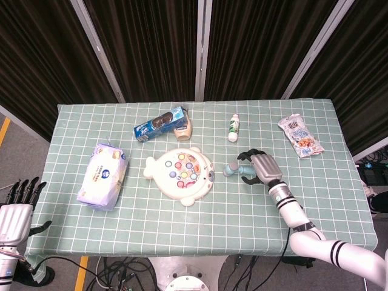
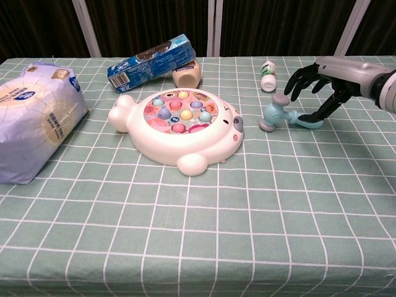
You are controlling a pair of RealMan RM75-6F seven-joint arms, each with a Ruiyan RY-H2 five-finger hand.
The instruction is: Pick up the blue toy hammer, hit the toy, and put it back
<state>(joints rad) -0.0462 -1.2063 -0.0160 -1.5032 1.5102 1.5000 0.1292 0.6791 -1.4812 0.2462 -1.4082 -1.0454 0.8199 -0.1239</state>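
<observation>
The blue toy hammer [image 1: 231, 170] [image 2: 276, 115] lies on the green checked cloth, its grey-capped head toward the toy and its handle pointing right. The toy [image 1: 181, 174] [image 2: 179, 125] is a white fish-shaped board with coloured pegs, just left of the hammer. My right hand [image 1: 259, 167] [image 2: 322, 81] hovers over the hammer's handle with fingers spread and curved downward; the thumb reaches the handle's far end, and nothing is gripped. My left hand [image 1: 16, 210] stays off the table's front left corner, fingers apart and empty.
A pale wipes pack [image 1: 103, 175] [image 2: 34, 117] lies at the left. Behind the toy lie a blue cookie box [image 1: 159, 123] [image 2: 151, 62] and a tan cup [image 1: 183, 129]. A small white bottle [image 1: 233, 128] [image 2: 268, 75] lies behind the hammer, a snack bag [image 1: 300, 136] at the far right.
</observation>
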